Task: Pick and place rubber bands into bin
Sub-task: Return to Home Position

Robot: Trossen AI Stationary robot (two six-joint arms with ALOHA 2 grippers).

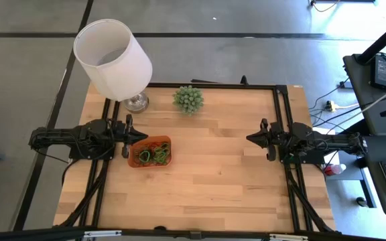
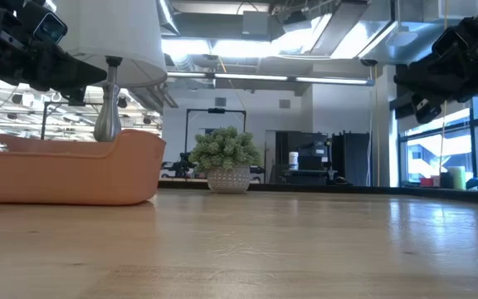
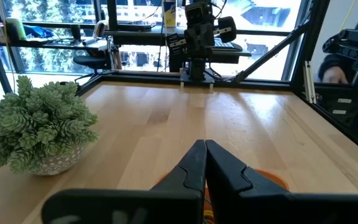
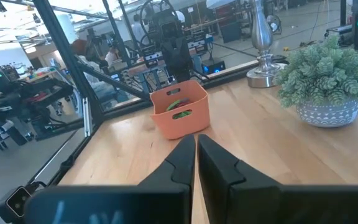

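— Room for moving?
— Open surface (image 1: 213, 177) is seen between the left end effector (image 1: 143, 136) and the right end effector (image 1: 249, 138), both pressed together, at opposite edges.
— And the bin (image 1: 132, 161)?
— Found near the left edge, with green rubber bands (image 1: 155, 155) tangled inside.

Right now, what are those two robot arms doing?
Neither arm is holding anything. The left gripper hangs shut and empty by the edge of the small orange opaque plastic bin, which holds a tangle of thin, mostly green rubber bands. The right gripper, also shut, waits across the wooden table.
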